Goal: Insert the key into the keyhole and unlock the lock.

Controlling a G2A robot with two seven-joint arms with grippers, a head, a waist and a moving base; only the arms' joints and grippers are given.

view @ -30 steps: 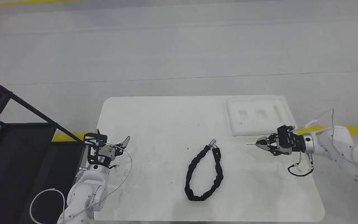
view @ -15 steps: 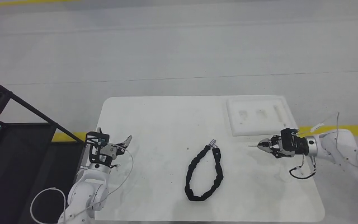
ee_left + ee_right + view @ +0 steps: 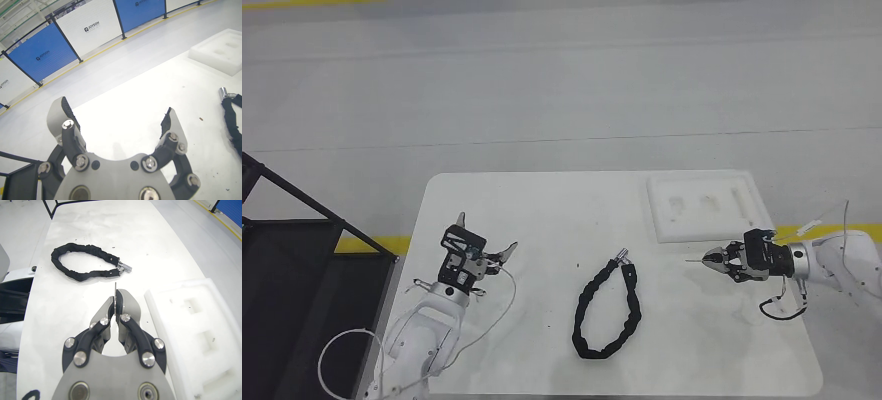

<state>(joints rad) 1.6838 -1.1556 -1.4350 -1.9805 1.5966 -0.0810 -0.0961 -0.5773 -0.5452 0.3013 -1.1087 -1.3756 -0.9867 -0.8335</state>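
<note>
Right fingers [image 3: 128, 302] pinch my one key [image 3: 115, 287]; my left fingers [image 3: 54, 111] gape wide. One lock [image 3: 79, 246] lies ahead, bare table [image 3: 113, 228] between; one tray [image 3: 177, 287] beside.

lock [image 3: 79, 246]: black sleeve, silver ends. key [image 3: 115, 289]: grey metal. table [image 3: 522, 210], foam tray [image 3: 662, 230]: white. left gripper [image 3: 117, 111], right gripper [image 3: 115, 300]: silver plates, black ribbed pads [image 3: 69, 109]. panels [image 3: 47, 55]: 2 colours recorded, blue and white, finely dotted. floor line [image 3: 362, 243]: yellow.
</note>
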